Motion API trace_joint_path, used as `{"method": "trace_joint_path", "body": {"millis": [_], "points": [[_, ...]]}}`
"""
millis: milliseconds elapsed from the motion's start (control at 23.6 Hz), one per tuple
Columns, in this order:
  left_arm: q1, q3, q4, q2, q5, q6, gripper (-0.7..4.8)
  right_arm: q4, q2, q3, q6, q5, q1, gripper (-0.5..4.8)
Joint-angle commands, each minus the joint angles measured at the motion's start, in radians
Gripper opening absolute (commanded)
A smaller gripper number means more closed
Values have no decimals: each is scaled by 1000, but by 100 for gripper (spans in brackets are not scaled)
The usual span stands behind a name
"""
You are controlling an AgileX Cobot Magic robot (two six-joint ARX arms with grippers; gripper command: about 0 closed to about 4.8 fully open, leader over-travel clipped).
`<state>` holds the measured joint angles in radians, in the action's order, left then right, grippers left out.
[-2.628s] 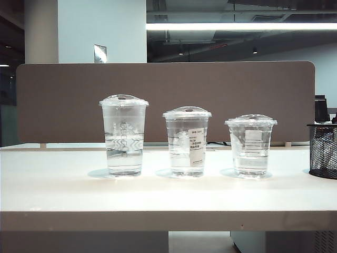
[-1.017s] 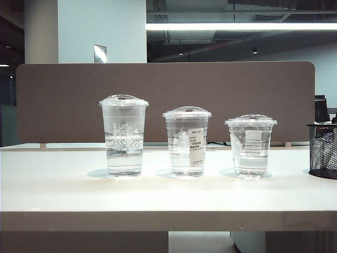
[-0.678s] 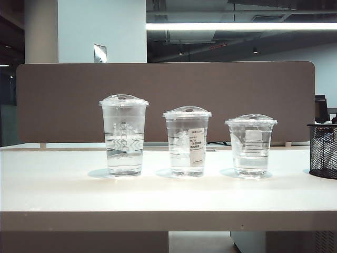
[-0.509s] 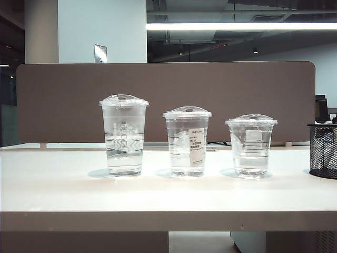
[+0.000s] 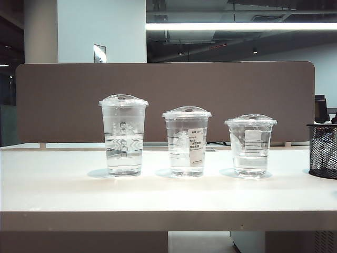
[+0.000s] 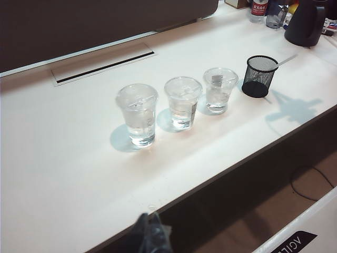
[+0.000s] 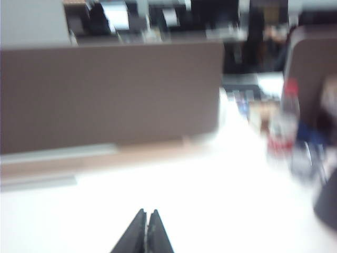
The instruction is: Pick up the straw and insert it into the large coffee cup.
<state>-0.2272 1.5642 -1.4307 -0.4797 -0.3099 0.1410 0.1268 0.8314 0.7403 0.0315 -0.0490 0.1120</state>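
The large coffee cup [image 5: 124,135], tallest of three clear lidded cups, stands at the left end of their row on the white table; the left wrist view shows this cup [image 6: 138,113] from above. A thin white straw [image 6: 287,59] leans out of a black mesh holder [image 6: 259,76] past the shortest cup. My left gripper [image 6: 149,217] hovers over the table's near edge, far from the cups, its dark blurred fingers together and empty. My right gripper [image 7: 146,212] is shut on nothing, above bare tabletop, facing the brown divider. Neither gripper shows in the exterior view.
A mid-height cup with a white label [image 5: 187,141] and a short wide cup [image 5: 250,145] stand right of the tall one. The mesh holder [image 5: 322,151] sits at the right edge. A brown divider [image 5: 158,100] closes the back. A bottle [image 7: 281,126] and dark jug [image 6: 305,21] stand at the far right.
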Motion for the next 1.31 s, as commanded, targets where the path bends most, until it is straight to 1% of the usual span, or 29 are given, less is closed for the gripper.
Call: {"method": "trace_joint_path", "body": {"millis": [42, 85, 127, 212, 297, 339, 382, 424, 466, 509, 594, 678, 721, 763, 848, 890, 933, 975, 1017, 1102, 1145, 1187, 1314], "points": [[2, 2, -3, 0, -1, -2, -3, 91, -32, -149, 48, 63, 64, 22], [2, 2, -3, 0, -1, -2, -3, 145, -67, -242, 49, 79, 83, 22], [2, 2, -3, 0, -1, -3, -3, 179, -90, -293, 56, 79, 80, 22], [2, 2, -3, 0, -3, -2, -3, 251, -159, -410, 59, 119, 76, 23], [2, 2, -3, 0, -4, -2, -3, 250, -236, -495, 81, 185, 76, 30], [2, -2, -2, 0, -4, -2, -3, 244, -284, -541, 81, 204, 74, 62], [2, -2, -2, 0, -5, -3, -3, 245, -307, -562, 82, 212, 73, 65], [2, -2, -2, 0, -4, -3, -3, 244, -357, -597, 104, 199, 63, 74], [2, -2, -2, 0, -4, -3, -3, 243, -379, -613, 107, 198, 56, 109], [2, -2, -2, 0, -5, -3, -3, 237, -396, -632, 107, 203, 45, 154], [2, -2, -2, 0, -5, -2, -3, 237, -397, -652, 107, 206, 14, 163], [2, -2, -2, 0, -5, -2, -3, 241, -374, -657, 103, 174, -31, 164], [2, -2, -2, 0, -4, -2, -3, 247, -358, -657, 99, 146, -50, 180], [2, -2, -2, 0, -5, -2, -3, 269, -317, -657, 98, 87, -79, 213], [2, -2, -2, 0, -5, -2, -3, 338, -236, -656, 99, 68, -103, 242], [2, -2, -2, 0, -5, -2, -3, 364, -206, -655, 98, 67, -105, 244], [2, -2, -2, 0, -5, -2, -3, 432, -133, -655, 99, 66, -106, 244], [2, -2, -2, 0, -5, -3, -3, 466, -99, -655, 99, 66, -105, 244], [2, -2, -2, 0, -5, -2, -3, 555, -24, -654, 98, 67, -105, 244], [2, -2, -2, 0, -5, -2, -3, 651, 55, -653, 95, 66, -104, 244], [2, -2, -2, 0, -5, -2, -3, 715, 135, -641, 95, 67, -104, 244], [2, -2, -2, 0, -5, -2, -3, 748, 199, -623, 95, 69, -104, 244], [2, -2, -2, 0, -5, -2, -3, 809, 282, -590, 95, 70, -104, 243]]}}
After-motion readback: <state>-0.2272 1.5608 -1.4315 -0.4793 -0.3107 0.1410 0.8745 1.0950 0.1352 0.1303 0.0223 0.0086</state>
